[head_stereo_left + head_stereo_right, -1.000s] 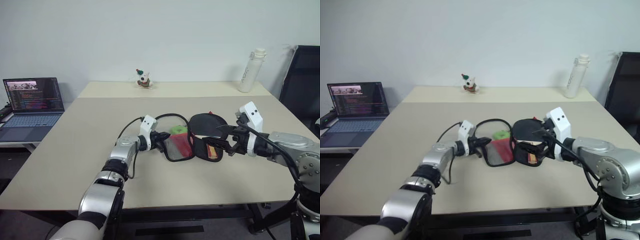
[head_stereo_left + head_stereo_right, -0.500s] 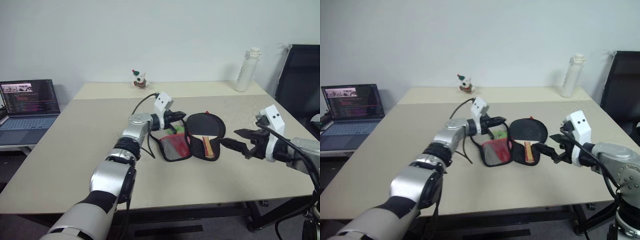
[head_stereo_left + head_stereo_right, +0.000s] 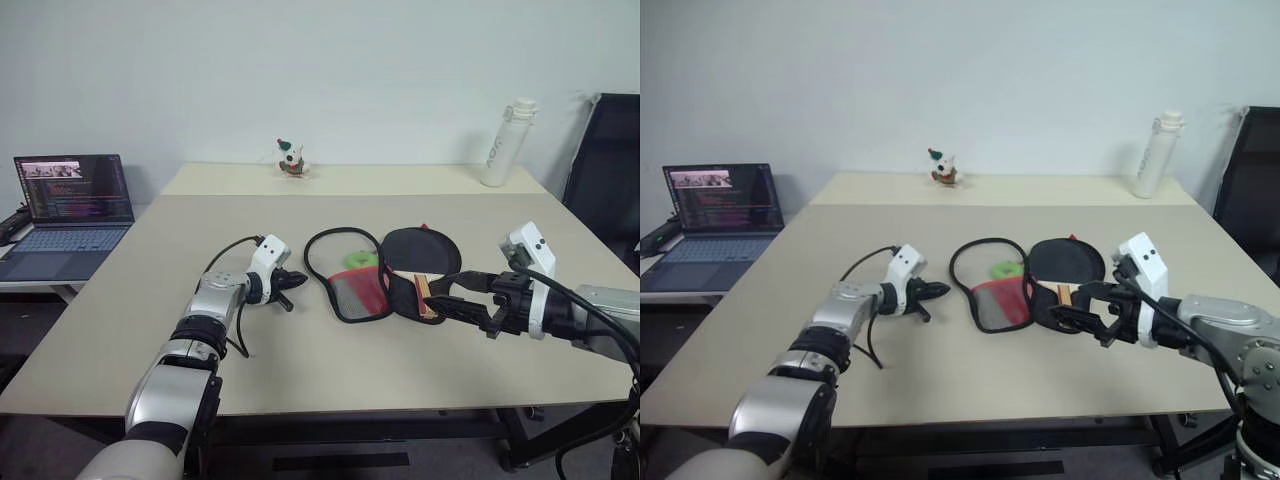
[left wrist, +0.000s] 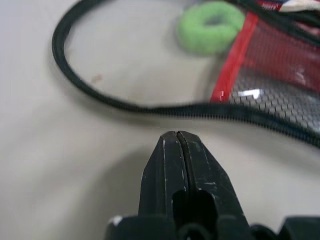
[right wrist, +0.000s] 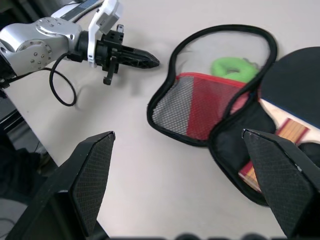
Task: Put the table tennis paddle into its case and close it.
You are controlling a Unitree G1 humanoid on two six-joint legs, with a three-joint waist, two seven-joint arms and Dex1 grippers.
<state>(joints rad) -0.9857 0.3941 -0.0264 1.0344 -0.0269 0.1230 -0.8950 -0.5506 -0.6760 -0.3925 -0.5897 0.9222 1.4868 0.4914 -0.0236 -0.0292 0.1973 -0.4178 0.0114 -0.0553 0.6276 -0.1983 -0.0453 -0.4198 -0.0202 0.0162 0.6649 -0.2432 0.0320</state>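
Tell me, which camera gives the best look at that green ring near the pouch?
The left wrist view: the green ring looks large there, lying within the case's zip edge. The right wrist view shows it partly hidden behind the case's mesh pocket, and in the head views it is just a small green patch.

Silver metallic arms, black joint bands. White camera block on each wrist. Left gripper: black tapered fingers, scratched, thin black cable looping off the forearm. Right gripper: black fingers with cross-hatched pads, black cable along the forearm.
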